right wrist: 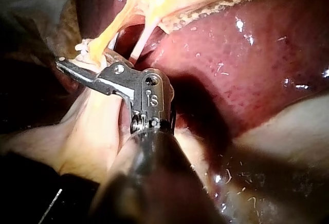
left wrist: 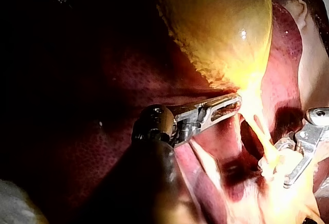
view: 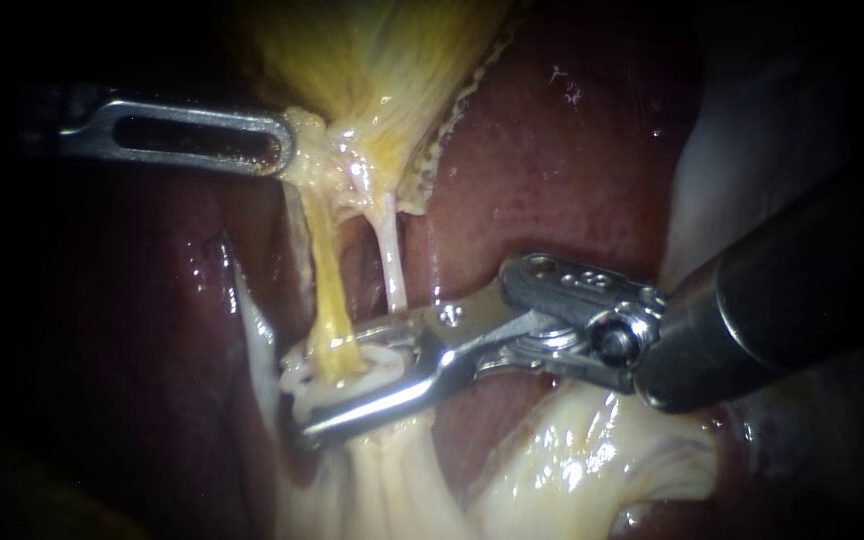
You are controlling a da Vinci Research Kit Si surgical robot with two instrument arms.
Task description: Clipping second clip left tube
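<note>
Left tube (view: 327,290), where does it sit?
It is the yellow strand running down from the gallbladder (view: 382,60), just beside the paler right tube (view: 392,262), with the liver (view: 552,170) behind both.
And the right instrument (view: 297,395)?
Its jaws stand apart, one on each side of the left tube's lower end, and nothing is squeezed yet.
What about the left instrument (view: 277,150)?
Its jaws are clenched on the gallbladder at its narrow lower end, where the two tubes start.
</note>
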